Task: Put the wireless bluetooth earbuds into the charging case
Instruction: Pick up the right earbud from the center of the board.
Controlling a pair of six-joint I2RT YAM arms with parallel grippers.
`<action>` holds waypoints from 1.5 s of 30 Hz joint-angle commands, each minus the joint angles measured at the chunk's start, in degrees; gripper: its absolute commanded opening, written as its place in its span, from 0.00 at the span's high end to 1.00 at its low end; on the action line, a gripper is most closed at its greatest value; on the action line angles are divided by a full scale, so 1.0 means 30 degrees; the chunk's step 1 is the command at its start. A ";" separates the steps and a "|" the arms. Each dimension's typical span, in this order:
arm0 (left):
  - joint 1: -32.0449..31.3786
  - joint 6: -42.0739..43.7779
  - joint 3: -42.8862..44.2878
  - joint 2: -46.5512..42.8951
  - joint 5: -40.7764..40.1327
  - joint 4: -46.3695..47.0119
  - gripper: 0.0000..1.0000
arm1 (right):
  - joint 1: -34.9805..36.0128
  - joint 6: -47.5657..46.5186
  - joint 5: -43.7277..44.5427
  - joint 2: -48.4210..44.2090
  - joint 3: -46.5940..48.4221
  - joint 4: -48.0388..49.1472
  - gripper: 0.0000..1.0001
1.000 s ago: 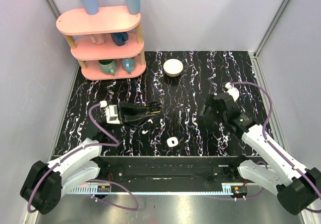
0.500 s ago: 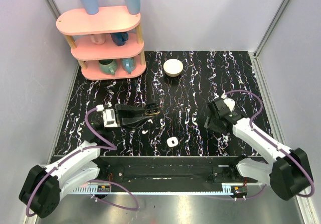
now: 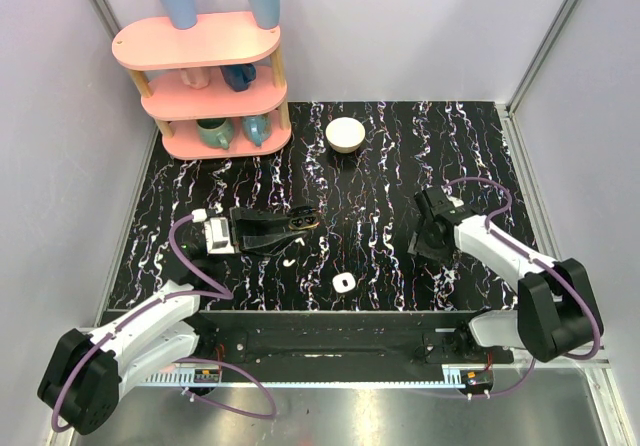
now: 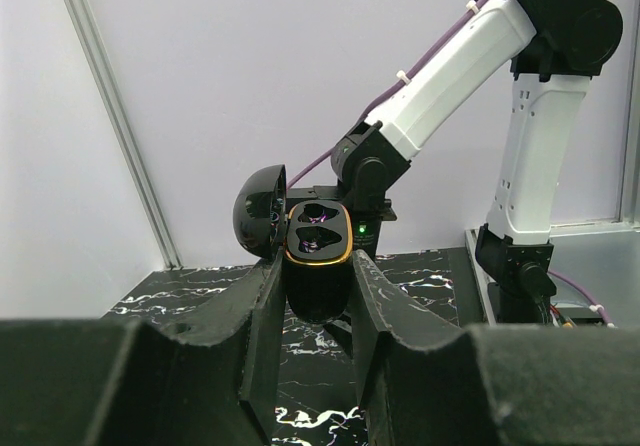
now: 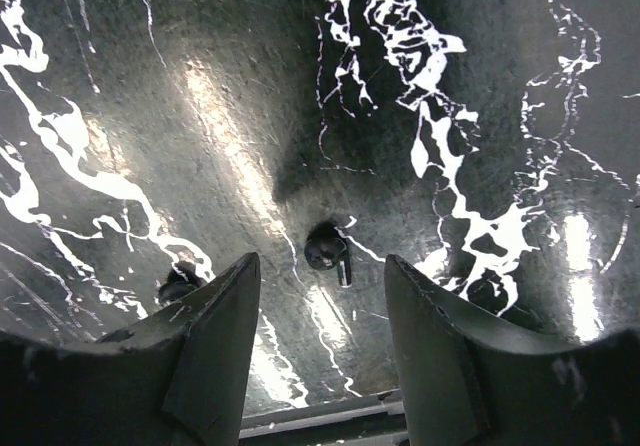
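My left gripper point(image 4: 316, 278) is shut on the charging case point(image 4: 318, 266), a black box with a gold rim. Its lid point(image 4: 258, 211) stands open and both wells look bare. In the top view the case point(image 3: 301, 221) sits at the tips of the left gripper point(image 3: 285, 228), just above the table. My right gripper point(image 5: 321, 278) points down at the table with its jaws apart. One small black earbud point(image 5: 328, 250) lies between the fingers, touching neither. A second black earbud point(image 5: 177, 285) lies beside the left finger point(image 5: 215, 336). In the top view the right gripper point(image 3: 424, 236) hides both.
A pink shelf point(image 3: 205, 76) with cups stands at the back left, a white bowl point(image 3: 346, 134) behind the middle. A small white rounded-square piece point(image 3: 343, 283) and a white curved bit point(image 3: 288, 262) lie near the front edge. The right arm point(image 4: 470, 56) fills the left wrist view's right side.
The right arm has folded back and dropped toward the table, and its jaws have narrowed around the earbud. The left gripper drifted slightly left with the case, then held still.
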 commanded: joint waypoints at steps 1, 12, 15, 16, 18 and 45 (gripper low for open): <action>-0.0074 0.0387 0.0013 -0.0298 0.0486 0.4118 1.00 | -0.0573 0.0287 -0.1669 0.0267 -0.0073 0.1139 0.40; -0.0074 0.0475 0.0014 -0.0181 0.0603 0.4030 1.00 | -0.0573 0.1986 -0.1085 0.0125 -0.1479 0.2369 0.39; -0.0074 0.0504 0.0014 -0.0181 0.0603 0.4001 1.00 | -0.0573 0.2252 -0.0936 -0.0054 -0.1773 0.2634 0.39; -0.0074 0.0504 0.0014 -0.0181 0.0603 0.3971 1.00 | -0.0573 0.2253 -0.0994 0.0004 -0.1803 0.2721 0.39; -0.0074 0.0504 0.0043 -0.0122 0.0574 0.4000 1.00 | -0.0573 0.2137 -0.1344 0.0209 -0.1948 0.2926 0.38; -0.0074 0.0328 0.0160 0.0054 0.0720 0.3971 1.00 | -0.0543 0.0937 -0.1434 -0.0643 -0.1570 0.2780 0.43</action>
